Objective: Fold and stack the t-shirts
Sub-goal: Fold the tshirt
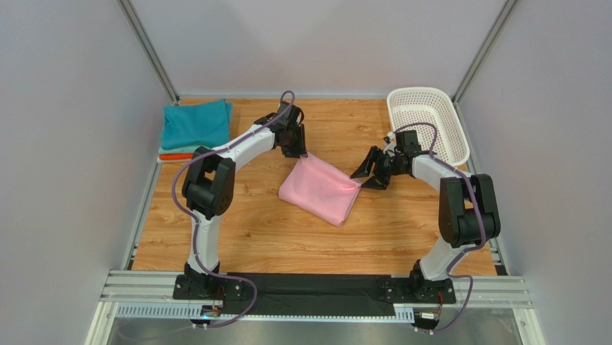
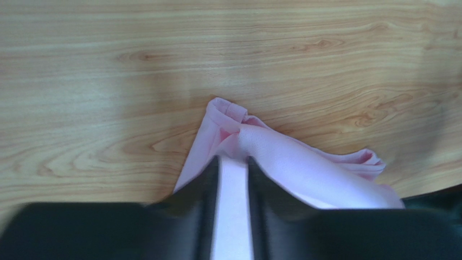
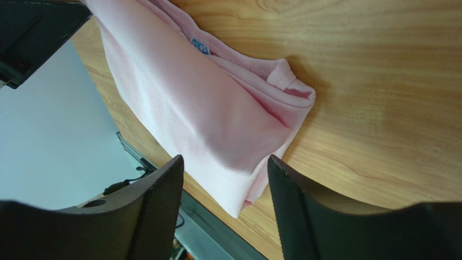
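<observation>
My left gripper (image 2: 232, 160) sits low on the far corner of the folded pink t-shirt (image 1: 320, 188). Its fingers stand close together with a narrow strip of pink between them. I cannot tell whether they pinch the cloth or only straddle it, since my own dark body cuts off the near part. My right gripper (image 3: 225, 160) has its fingers well apart and holds nothing. The shirt's folded corner lies just ahead of them on the table (image 1: 402, 230), with a small blue neck label (image 3: 199, 47) too small to read. To the left of my left gripper lies a teal t-shirt (image 1: 195, 123) on top of a pile, with an orange edge (image 1: 176, 156) showing beneath and the rest hidden. The white basket (image 1: 427, 122) stands just behind my right gripper.
</observation>
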